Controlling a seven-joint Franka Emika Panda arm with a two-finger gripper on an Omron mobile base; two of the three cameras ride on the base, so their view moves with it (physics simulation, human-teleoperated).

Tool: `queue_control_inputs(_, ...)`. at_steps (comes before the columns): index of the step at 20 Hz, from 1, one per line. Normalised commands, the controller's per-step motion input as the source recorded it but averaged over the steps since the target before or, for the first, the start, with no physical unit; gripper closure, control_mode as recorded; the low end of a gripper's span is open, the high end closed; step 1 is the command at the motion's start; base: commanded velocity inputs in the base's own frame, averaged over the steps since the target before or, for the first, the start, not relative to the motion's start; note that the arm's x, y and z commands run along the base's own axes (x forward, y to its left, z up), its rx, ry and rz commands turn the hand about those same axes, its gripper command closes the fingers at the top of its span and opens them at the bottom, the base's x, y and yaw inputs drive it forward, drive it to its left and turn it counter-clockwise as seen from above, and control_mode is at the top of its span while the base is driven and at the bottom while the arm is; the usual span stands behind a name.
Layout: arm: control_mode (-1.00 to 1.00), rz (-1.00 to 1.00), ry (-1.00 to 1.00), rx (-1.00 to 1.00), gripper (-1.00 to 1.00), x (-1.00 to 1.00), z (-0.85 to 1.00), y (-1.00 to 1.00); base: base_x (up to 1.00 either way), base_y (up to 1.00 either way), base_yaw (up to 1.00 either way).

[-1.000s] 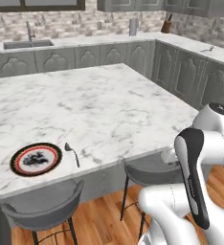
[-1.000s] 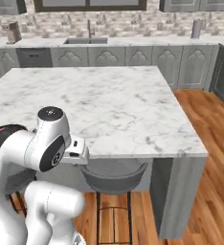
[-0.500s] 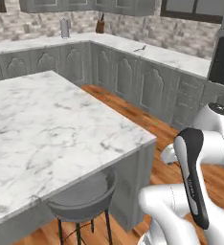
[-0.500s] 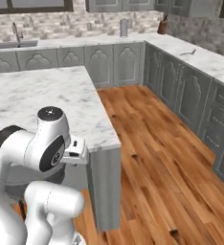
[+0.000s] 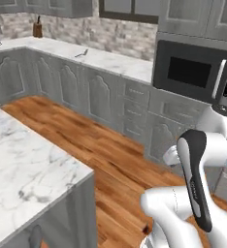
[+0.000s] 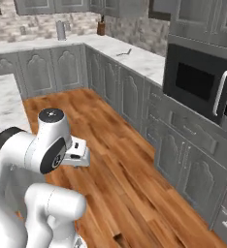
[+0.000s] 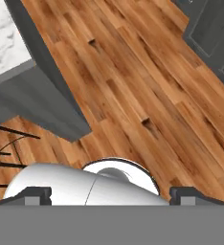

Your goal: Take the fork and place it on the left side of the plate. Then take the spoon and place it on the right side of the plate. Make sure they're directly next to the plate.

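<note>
Where the grey-fronted counter (image 5: 113, 62) runs along the stone-tiled wall, a slim grey utensil (image 5: 81, 52) lies flat on its white top, well apart from the arm; it is too small to tell whether it is the fork or the spoon. From the right base view the same utensil (image 6: 125, 51) lies about midway along that counter, between a brown knife block (image 6: 101, 26) toward the far corner and a dark built-in microwave (image 6: 195, 82) on the near side. A grey metal canister (image 6: 61, 30) stands on the adjoining stretch past the corner. Wood floor (image 5: 86, 140) separates this run from a marble-topped island (image 5: 23, 174), with a stool (image 5: 35, 236) partly visible under its edge. Fingers (image 7: 37, 194): spread wide apart, nothing between them, hanging over the floor beside the island's corner (image 7: 6, 43), seen in the hand view.
</note>
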Motion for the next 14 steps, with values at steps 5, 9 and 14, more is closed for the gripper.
queue_control_inputs(5, 1.00, 0.00, 0.00, 0.00, -1.00, 0.00, 0.00, 0.00, 0.87, -0.50, -0.21)
queue_control_inputs(9, 1.00, 0.00, 0.00, 0.00, -1.00, 0.00, 0.00, 0.00, 1.00, -0.06, -0.02)
queue_control_inputs(14, 1.00, 0.00, 0.00, 0.00, -1.00, 0.00, 0.00, 0.00, 1.00, 0.00, 0.18)
